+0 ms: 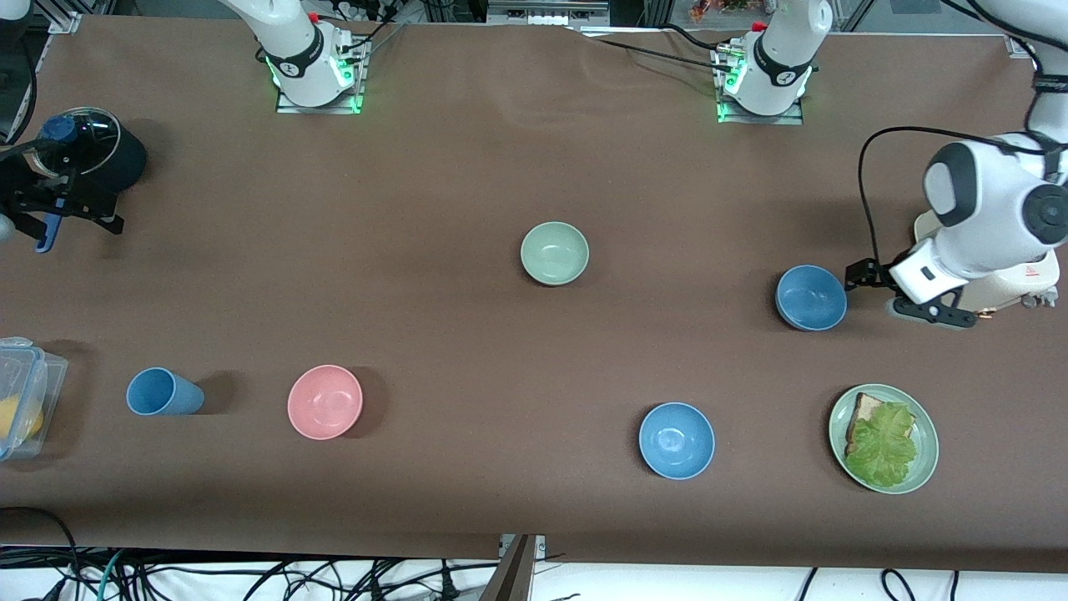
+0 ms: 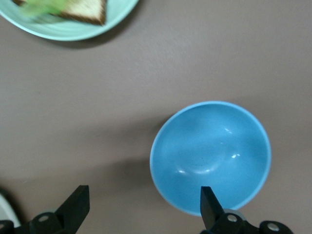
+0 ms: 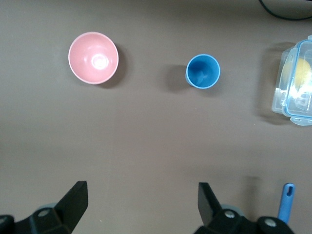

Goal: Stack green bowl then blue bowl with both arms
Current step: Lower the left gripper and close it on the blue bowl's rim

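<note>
So the green bowl (image 1: 554,253) is sitting upright out in the middle of the brown counter (image 1: 467,175), nothing in it and nothing touching it. There are two matching blue bowls: one blue bowl (image 1: 811,297) is toward the left arm's end, and the second blue bowl (image 1: 677,440) is nearer the front camera, well apart from it.

The left end effector (image 1: 868,275) is just beside that first blue bowl. In the left wrist view the fingers (image 2: 209,207) are spread wide with nothing gripped, and one finger sits right at the bowl's (image 2: 210,157) edge, the other out over bare counter. Can't tell whether it's actually touching the rim.

The right end effector (image 1: 62,209) is parked at the right arm's end of the counter, hanging near a dark pot with a glass lid (image 1: 92,154). Its fingers (image 3: 208,202) are wide open too, holding nothing.

Other stuff: a pink bowl (image 1: 324,401) and a blue cup (image 1: 163,392) side by side nearer the front camera, a clear plastic container (image 1: 21,396) at the counter's edge past the cup, and a green plate with bread and lettuce (image 1: 884,439) beside the second blue bowl
</note>
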Motion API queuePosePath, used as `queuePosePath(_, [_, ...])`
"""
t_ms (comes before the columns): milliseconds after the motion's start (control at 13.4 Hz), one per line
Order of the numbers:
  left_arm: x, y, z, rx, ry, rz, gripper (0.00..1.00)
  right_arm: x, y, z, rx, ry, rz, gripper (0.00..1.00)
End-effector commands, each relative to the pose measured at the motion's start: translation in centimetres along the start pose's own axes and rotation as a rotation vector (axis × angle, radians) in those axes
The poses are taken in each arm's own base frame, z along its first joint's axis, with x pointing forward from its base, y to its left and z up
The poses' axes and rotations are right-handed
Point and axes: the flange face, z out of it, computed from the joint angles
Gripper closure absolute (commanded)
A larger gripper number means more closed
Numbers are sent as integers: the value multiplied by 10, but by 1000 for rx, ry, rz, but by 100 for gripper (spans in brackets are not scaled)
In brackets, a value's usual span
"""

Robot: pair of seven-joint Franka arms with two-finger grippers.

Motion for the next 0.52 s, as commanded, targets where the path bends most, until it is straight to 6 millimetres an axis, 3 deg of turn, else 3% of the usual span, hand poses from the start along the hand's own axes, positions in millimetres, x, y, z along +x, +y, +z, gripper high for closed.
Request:
queuePosePath(0, [-5,-1,48,29,46,125,0,-12,4,-6,-10,-12,-35,0])
queuePosePath(223, [-4,-1,69,33,61,122,1,-15,2,-9,-7,-15,-41,0])
queuePosePath(297, [-4,-1,72,32,60,122,11,-16,3,-8,-6,-22,-40,0])
queuePosePath(446, [-5,0,75,26,57,117,63,-15,-1,-8,-5,-38,-46,0])
